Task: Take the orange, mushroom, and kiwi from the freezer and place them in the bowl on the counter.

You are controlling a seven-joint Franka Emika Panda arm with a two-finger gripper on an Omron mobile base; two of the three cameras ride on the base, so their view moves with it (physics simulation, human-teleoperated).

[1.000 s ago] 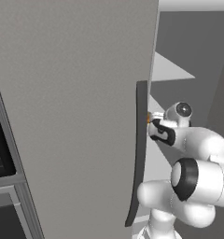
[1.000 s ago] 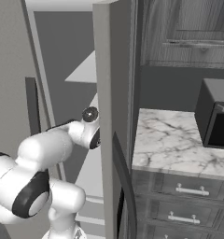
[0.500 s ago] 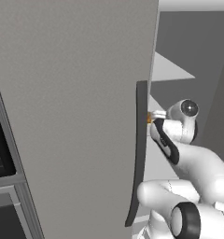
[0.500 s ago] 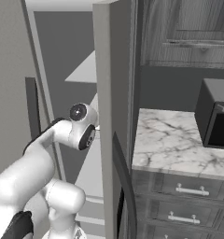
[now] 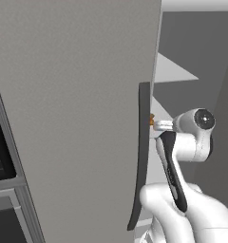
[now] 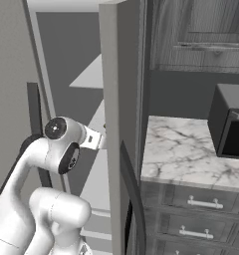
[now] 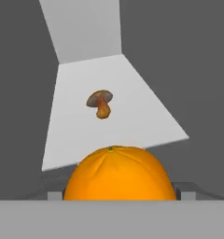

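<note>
Fingers of the gripper [image 7: 118,198] stand apart, flanking the orange [image 7: 118,173] at the hand view's bottom centre (grip unconfirmed). Closing off-centre could squirt it away; the mushroom [image 7: 101,103] lies mid-frame on the freezer shelf [image 7: 146,116].

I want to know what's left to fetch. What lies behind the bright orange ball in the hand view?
A small tan-brown mushroom lies on the pale grey shelf beyond the bright orange ball. The ball hides the shelf's nearest part.
</note>
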